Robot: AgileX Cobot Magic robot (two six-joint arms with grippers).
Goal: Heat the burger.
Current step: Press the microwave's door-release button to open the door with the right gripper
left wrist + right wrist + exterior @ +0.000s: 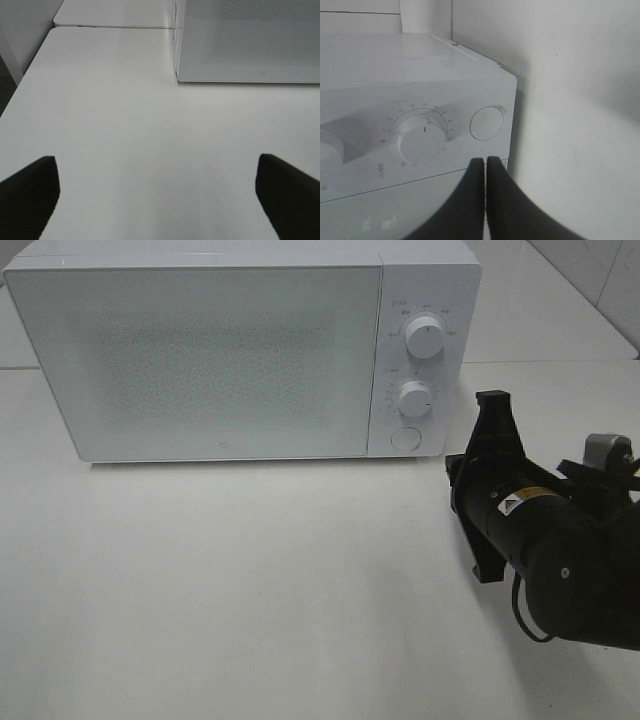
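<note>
the left hand hangs over the white tabletop, its two dark fingers spread wide apart with nothing between them. beyond it stands a white microwave, door closed, with a broad open stretch of tabletop in front of its lower edge. on its right-side panel sit two dials and a round button. the right hand has its fingers pressed together, empty, tips near that button; contact cannot be told. the burger shows in no view.
</note>
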